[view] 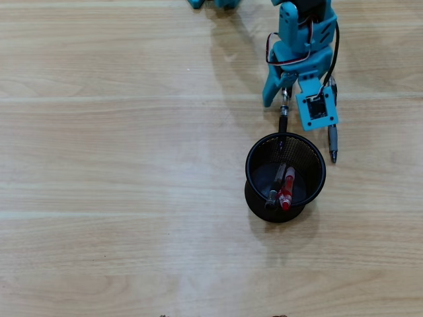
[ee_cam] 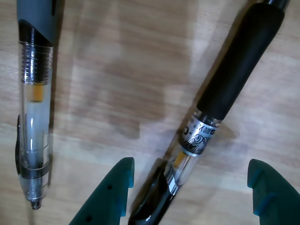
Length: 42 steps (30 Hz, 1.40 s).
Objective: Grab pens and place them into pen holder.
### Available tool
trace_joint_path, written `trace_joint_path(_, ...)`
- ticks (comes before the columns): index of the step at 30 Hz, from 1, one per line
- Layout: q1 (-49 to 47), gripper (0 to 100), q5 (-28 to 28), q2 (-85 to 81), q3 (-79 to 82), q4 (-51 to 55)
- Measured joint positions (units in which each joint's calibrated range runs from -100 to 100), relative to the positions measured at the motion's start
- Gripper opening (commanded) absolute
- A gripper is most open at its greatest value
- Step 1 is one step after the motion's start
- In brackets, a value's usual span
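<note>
Midway through the job, by the look of it: two pens, a red one (view: 286, 190) and a dark-ended one (view: 276, 183), already lodged inside the pen holder (view: 254, 158), and two left out on the table (view: 99, 165). Stood at the pickup step for the third.

Hung the gripper (view: 288, 99) just above the pen holder in the overhead view, fingers spread apart and clamped on nothing. Straddled the black-grip pen (ee_cam: 234, 70) in the wrist view, its clip end lying between the two teal fingers (ee_cam: 112, 197). Could not tell whether its far end touched the pen holder's rim or only came close.

Left the grey-sleeved pen (view: 332, 139) lying just beside the pen holder, at its upper right in the overhead view, apart from the black-grip pen.

Probably needed next: a little further down, a close on the barrel, then a lift high enough to clear the rim before tipping the pen in.

Tight at the pen holder's rim, so some risk of nudging it. Plenty of bare wood to the pen holder's left and below.
</note>
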Motion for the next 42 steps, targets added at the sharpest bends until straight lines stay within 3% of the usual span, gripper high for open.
trace_joint_path(12,0.00,26,0.00,-0.34,6.20,-5.43)
trace_joint_path(20,0.59,1,0.00,-0.42,6.37,-5.86)
trace_joint_path(35,0.76,2,0.00,-0.85,5.93,-5.34)
trace_joint_path(42,2.45,2,3.81,-6.77,0.44,-4.82)
